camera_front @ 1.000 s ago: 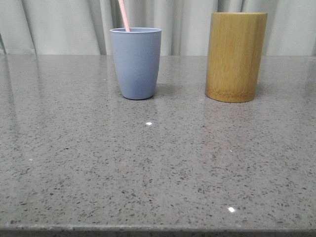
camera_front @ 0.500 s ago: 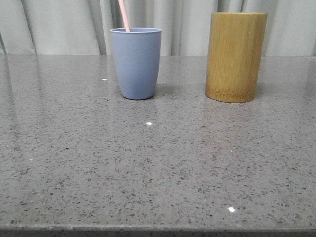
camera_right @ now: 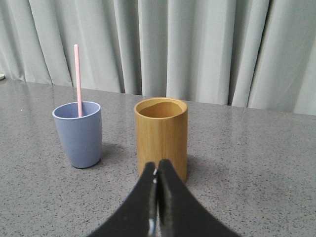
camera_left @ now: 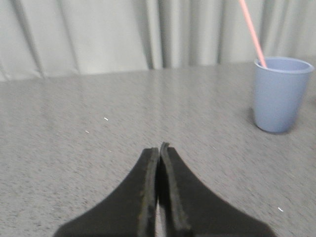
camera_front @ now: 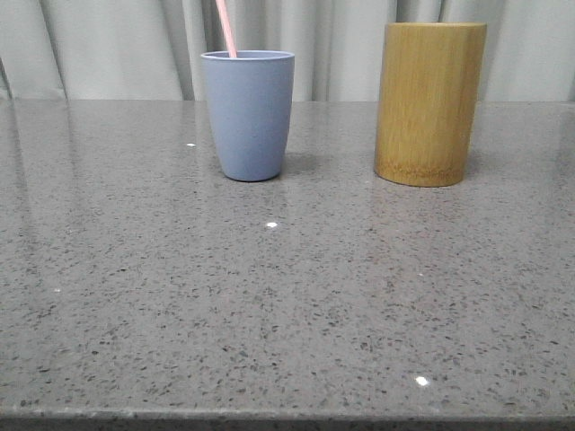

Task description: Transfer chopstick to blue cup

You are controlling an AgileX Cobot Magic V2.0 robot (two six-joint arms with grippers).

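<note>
The blue cup (camera_front: 248,115) stands upright on the grey table, left of the bamboo cylinder. A pale pink chopstick (camera_front: 225,29) stands in it and leans left, its top cut off by the frame edge. The cup (camera_left: 280,94) and chopstick (camera_left: 253,33) also show in the left wrist view, far off to one side of my left gripper (camera_left: 159,148), which is shut and empty. In the right wrist view the cup (camera_right: 78,133) holds the chopstick (camera_right: 77,79). My right gripper (camera_right: 158,165) is shut and empty, close in front of the cylinder. Neither gripper shows in the front view.
A taller yellow-brown bamboo cylinder (camera_front: 429,103) stands right of the cup; it looks empty inside in the right wrist view (camera_right: 161,138). Pale curtains (camera_front: 108,45) hang behind the speckled grey table (camera_front: 287,296).
</note>
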